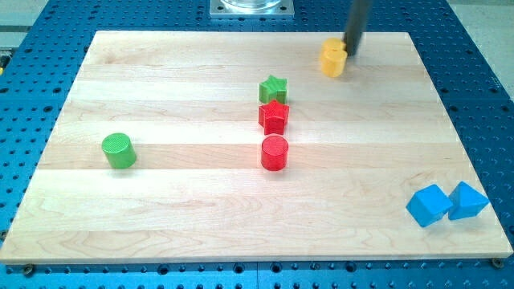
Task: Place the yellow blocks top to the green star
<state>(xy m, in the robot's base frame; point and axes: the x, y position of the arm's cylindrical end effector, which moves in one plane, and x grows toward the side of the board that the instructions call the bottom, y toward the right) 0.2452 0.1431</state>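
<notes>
Two yellow blocks [332, 58] sit pressed together near the view's top right; their shapes are hard to make out. The green star [273, 89] lies to their lower left, near the board's middle top. My tip [351, 53] touches the right side of the yellow blocks. The rod rises from there out of the view's top.
A red star [274, 116] sits just below the green star, and a red cylinder [274, 152] below that. A green cylinder [119, 151] stands at the left. Two blue blocks [446, 203] lie at the bottom right. The wooden board [161, 217] rests on a blue perforated table.
</notes>
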